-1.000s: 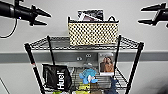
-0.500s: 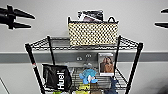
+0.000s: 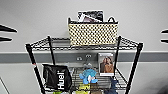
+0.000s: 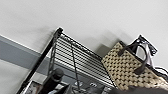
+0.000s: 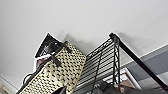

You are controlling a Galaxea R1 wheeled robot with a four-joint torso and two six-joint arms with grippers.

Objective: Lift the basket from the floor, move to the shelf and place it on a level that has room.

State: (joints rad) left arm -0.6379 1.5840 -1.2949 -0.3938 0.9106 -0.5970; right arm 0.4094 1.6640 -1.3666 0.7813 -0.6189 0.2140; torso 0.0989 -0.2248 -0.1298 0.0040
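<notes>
At the far left our left end effector (image 3: 5,32) hangs clear of the shelf (image 3: 32,56), its fingers spread with nothing between them. The basket (image 3: 93,33) sits on the top level (image 3: 42,43), towards its right half. At the far right our right end effector (image 3: 164,35) looks spread too, though little of it shows.

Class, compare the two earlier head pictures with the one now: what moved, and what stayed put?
Both grippers drew apart: the left gripper slid toward the picture's left edge, the right gripper toward its right edge, both clear of the basket. The basket stayed on the shelf's top level; the lower-tier items are unchanged.
</notes>
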